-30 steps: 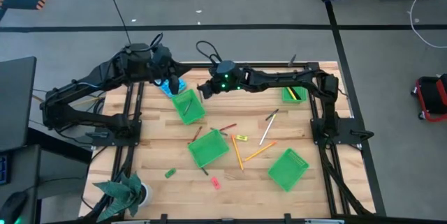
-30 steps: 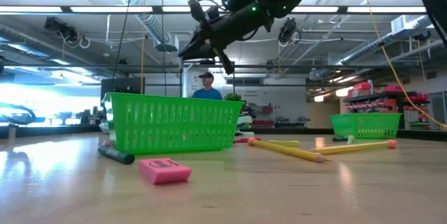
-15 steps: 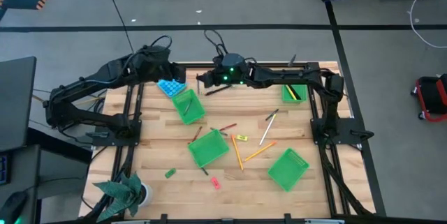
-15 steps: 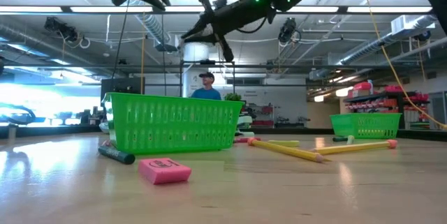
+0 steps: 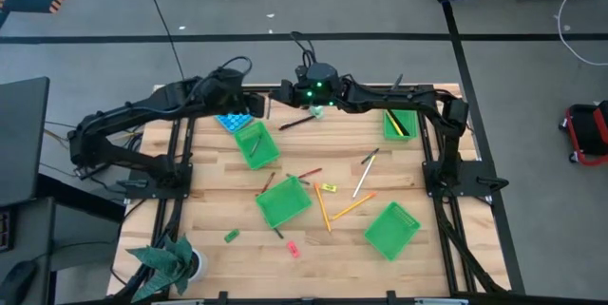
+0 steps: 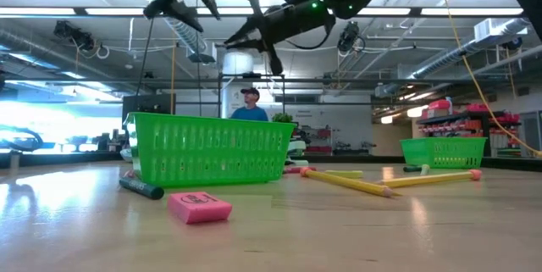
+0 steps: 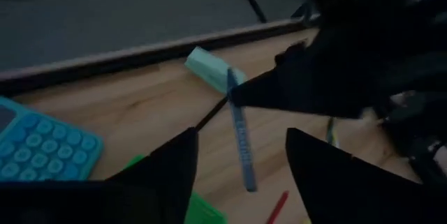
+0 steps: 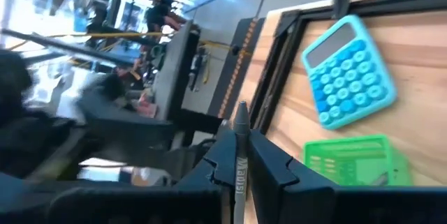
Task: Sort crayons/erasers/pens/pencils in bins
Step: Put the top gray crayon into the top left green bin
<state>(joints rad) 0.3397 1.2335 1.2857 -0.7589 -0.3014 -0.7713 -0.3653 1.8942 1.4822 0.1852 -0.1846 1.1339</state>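
My right gripper (image 5: 304,115) hangs high over the table's far middle, shut on a slim dark pen (image 5: 294,123), which also shows in the low view as a steep stick (image 6: 269,52). Just left of it my left gripper (image 5: 255,107) stands open, its fingers (image 7: 174,168) on either side of the pen without touching it. Four green bins (image 5: 255,143) (image 5: 283,202) (image 5: 391,229) (image 5: 400,126) sit on the table. Pencils (image 5: 323,208), crayons (image 5: 309,172) and small erasers (image 5: 329,188) (image 5: 293,247) lie loose between them. My right gripper pinches the pen's printed barrel (image 8: 239,172) between its two fingers. The pointed end (image 8: 241,112) pokes out past the fingertips. The pen is lifted clear of the table and steeply tilted.
A blue calculator (image 5: 231,118) lies by the far left bin, and a pale teal block (image 7: 209,70) sits near the far edge. A plant (image 5: 171,262) stands at the near left corner. A person (image 6: 250,102) is in the room behind.
My right gripper has risen and gone toward the far edge and a little right, carrying the pen. My left gripper has come down, closer to the pen.
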